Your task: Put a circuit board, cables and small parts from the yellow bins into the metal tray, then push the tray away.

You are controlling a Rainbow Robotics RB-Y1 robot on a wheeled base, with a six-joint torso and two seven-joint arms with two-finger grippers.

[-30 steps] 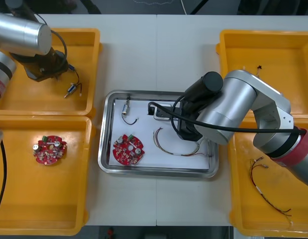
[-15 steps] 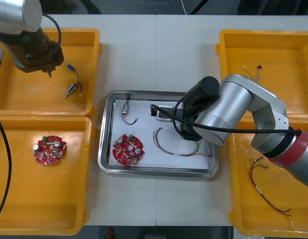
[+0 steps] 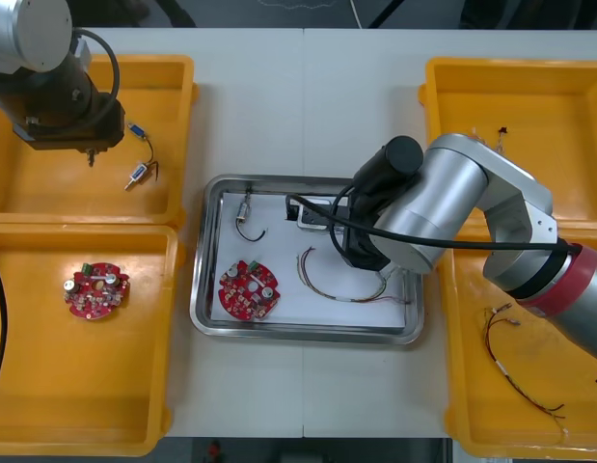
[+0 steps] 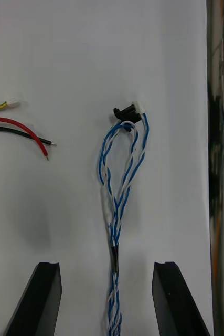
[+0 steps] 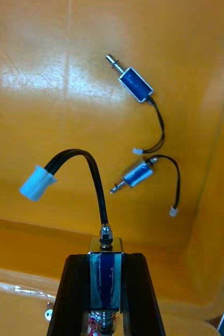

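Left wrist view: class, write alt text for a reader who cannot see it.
The left gripper is shut on a small metal part with a black cable, above a yellow bin where two more parts lie.

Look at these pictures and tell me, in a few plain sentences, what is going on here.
A two-armed robot is loading a metal tray. Its left hand is shut on a small metal part with a black cable, above the far left yellow bin. Its right hand is open over the tray, with a twisted blue and white cable lying between its fingers. The tray also holds a circuit board, another small part and a red and yellow cable.
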